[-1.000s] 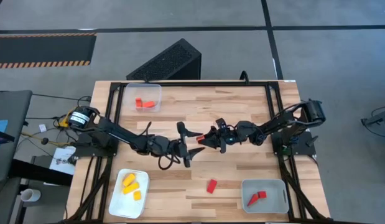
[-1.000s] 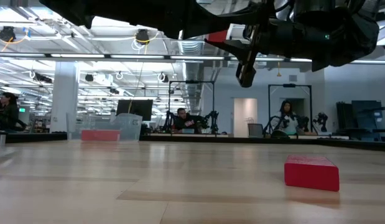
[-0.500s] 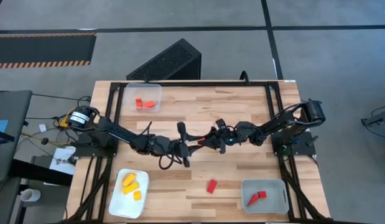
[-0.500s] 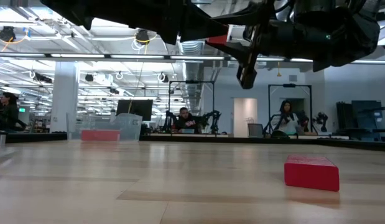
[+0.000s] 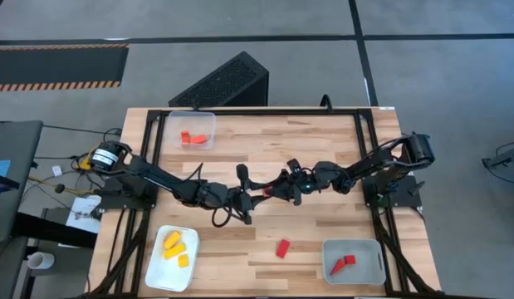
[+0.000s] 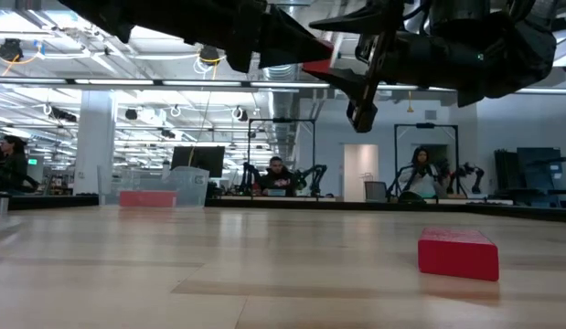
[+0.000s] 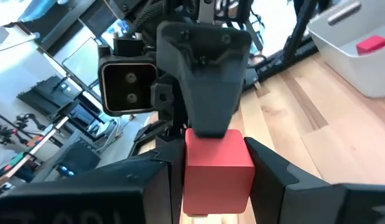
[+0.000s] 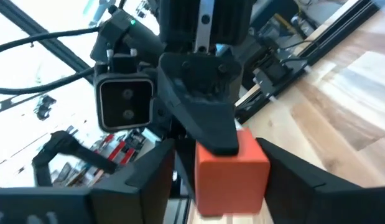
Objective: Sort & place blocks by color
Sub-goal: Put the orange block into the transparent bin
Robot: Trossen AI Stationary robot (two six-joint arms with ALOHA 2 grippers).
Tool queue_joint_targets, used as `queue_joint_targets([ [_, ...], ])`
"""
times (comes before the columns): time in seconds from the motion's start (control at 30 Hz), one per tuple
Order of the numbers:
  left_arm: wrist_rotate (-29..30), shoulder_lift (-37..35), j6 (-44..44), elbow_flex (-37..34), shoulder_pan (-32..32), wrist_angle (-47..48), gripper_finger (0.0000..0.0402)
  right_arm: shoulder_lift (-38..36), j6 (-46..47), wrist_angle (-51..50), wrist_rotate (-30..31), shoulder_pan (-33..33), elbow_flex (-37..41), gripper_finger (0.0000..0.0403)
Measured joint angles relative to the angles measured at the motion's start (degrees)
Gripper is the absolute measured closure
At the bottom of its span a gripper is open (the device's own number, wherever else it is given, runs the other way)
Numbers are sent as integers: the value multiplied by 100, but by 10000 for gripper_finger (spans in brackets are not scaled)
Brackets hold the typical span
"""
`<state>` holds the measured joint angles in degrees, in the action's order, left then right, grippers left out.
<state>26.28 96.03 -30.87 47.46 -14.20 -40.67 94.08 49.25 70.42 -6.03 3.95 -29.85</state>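
A red block (image 7: 217, 165) hangs high above the table's middle, where my two grippers meet tip to tip. My left gripper (image 5: 258, 193) comes from the table's left and is shut on it. My right gripper (image 5: 278, 188) comes from the right and stands open, with its fingers (image 8: 156, 177) on either side of the same block (image 8: 232, 171) and a gap showing at one finger. A second red block (image 5: 282, 247) lies flat on the wood nearer the front edge. In the low view the held block (image 6: 321, 66) shows between the dark arms. My left gripper pinches the red block by two opposite sides (image 7: 191, 180) between its two fingers (image 7: 276, 180). The fingers come nearly level from the table's left. The block is lifted well clear of the table and sits about level.
A clear tray (image 5: 190, 129) with orange blocks stands at the far left. A white tray (image 5: 172, 257) with yellow blocks is at the near left. A grey tray (image 5: 353, 262) with red blocks sits at the near right.
My left gripper, which stood wide open around the red block, has shut on it. My right gripper's fingers have spread apart from the block. Neither arm has shifted, and the block stays in the same place above the table.
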Motion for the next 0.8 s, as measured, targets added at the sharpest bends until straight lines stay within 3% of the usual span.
queue_joint_targets([
  [0.23, 48, -394, 229, -2, -21, 660, 301, -2, 81, 36, -428, -2, -7, 134],
  [0.57, 216, -1478, 766, -9, -100, 2299, 299, -487, 380, -10, -1143, 103, 85, 131],
  [0.8, 442, -2776, 930, -9, 356, 3815, 297, -1052, 121, -936, -805, 560, 308, 131],
])
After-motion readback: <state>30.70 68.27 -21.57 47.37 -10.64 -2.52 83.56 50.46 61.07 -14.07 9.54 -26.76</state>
